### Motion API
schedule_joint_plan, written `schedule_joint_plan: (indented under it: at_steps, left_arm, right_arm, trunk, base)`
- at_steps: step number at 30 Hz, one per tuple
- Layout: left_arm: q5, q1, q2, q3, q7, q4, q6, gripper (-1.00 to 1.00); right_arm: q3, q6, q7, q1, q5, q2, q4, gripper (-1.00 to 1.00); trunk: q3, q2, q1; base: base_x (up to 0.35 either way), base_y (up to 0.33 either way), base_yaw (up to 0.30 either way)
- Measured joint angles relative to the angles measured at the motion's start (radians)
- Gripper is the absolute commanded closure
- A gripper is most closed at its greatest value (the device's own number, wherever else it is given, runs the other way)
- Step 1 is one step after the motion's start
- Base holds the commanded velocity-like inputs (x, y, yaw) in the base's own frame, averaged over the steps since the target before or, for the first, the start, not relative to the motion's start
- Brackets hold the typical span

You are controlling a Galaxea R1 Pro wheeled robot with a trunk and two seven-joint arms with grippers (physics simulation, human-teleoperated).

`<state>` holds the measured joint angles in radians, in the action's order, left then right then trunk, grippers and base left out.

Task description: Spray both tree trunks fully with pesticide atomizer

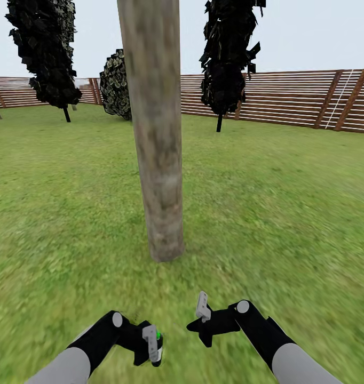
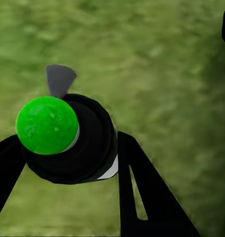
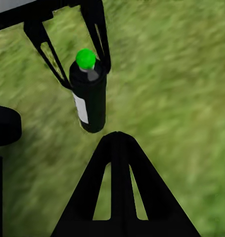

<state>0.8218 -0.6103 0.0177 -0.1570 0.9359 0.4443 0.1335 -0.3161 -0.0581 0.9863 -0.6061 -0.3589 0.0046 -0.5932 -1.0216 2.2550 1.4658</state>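
A thick pale grey-tan tree trunk (image 1: 158,160) rises from the grass lawn (image 1: 289,224) straight ahead of me in the head view. The pesticide atomizer (image 1: 157,341) is a small black bottle with a white label and a bright green cap. It shows close up in the left wrist view (image 2: 67,143) and in the right wrist view (image 3: 89,96). My left gripper (image 1: 151,348) (image 2: 67,158) is shut on its body, one finger on each side. To its right, low over the grass, my right gripper (image 1: 202,310) (image 3: 117,136) is shut with nothing in it.
A brown slat fence (image 1: 289,98) closes the lawn at the back. Two thin dark-trunked trees (image 1: 43,53) (image 1: 227,58) and a dark bush (image 1: 117,85) stand in front of it. Open grass lies on both sides of the trunk.
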Motion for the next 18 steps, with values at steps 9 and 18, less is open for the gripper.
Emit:
schedule_joint_plan:
  at_steps: [9,18]
  left_arm:
    - [-0.016,0.004,-0.155,0.009,-0.002,-0.001,0.004,1.00]
    - [-0.144,0.004,-0.214,0.247,-0.084,-0.001,-0.009,1.00]
  right_arm:
    - [0.000,0.000,0.000,0.000,0.000,-0.014,0.002,1.00]
    - [0.149,-0.081,-0.095,0.003,0.033,-0.156,0.198,1.00]
  trunk:
    - [0.000,0.000,0.000]
    - [0.000,0.000,0.000]
  base:
    - [0.000,0.000,0.000]
    - [0.000,0.000,0.000]
